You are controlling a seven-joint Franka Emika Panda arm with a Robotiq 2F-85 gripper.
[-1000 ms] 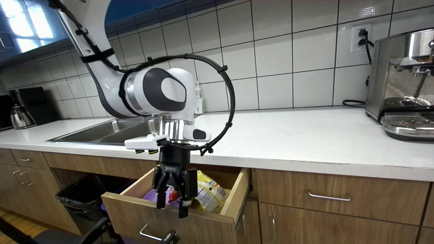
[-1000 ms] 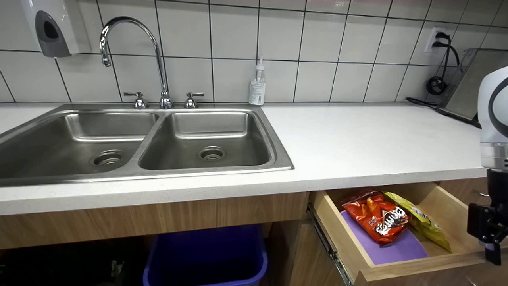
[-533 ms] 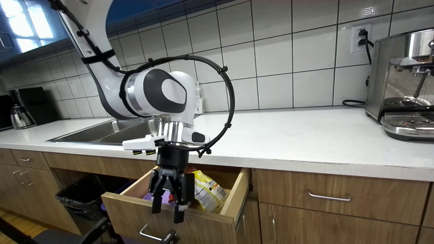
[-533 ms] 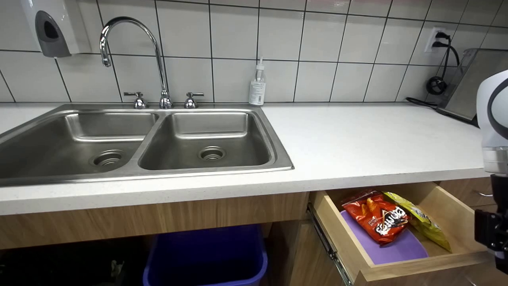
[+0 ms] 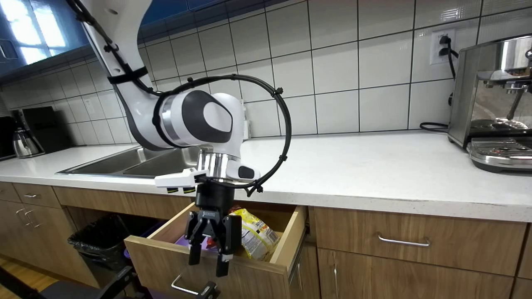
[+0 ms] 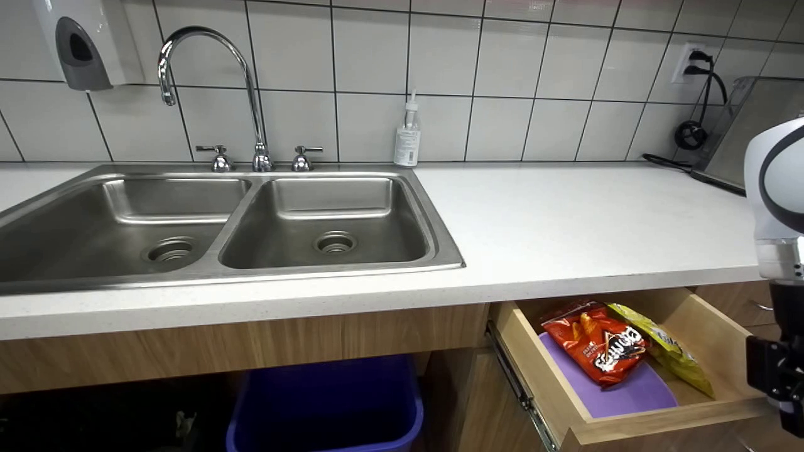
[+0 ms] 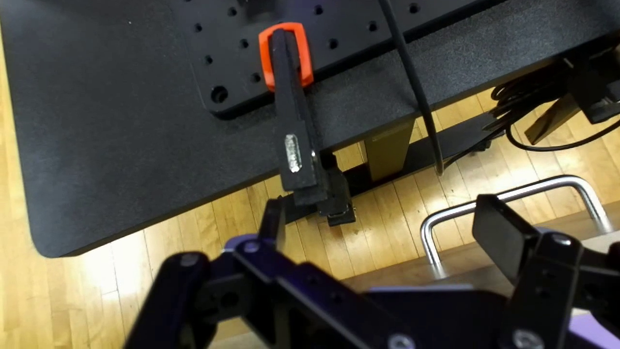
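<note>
Two fingers are standing apart, gripping nothing; below the claw a handle is jutting from the open drawer. Going slowly is probably serving best, sparing the drawer front a knock.

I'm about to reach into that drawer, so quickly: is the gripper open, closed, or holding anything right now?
Gripper: open, holding nothing, close to the metal drawer handle.
</note>
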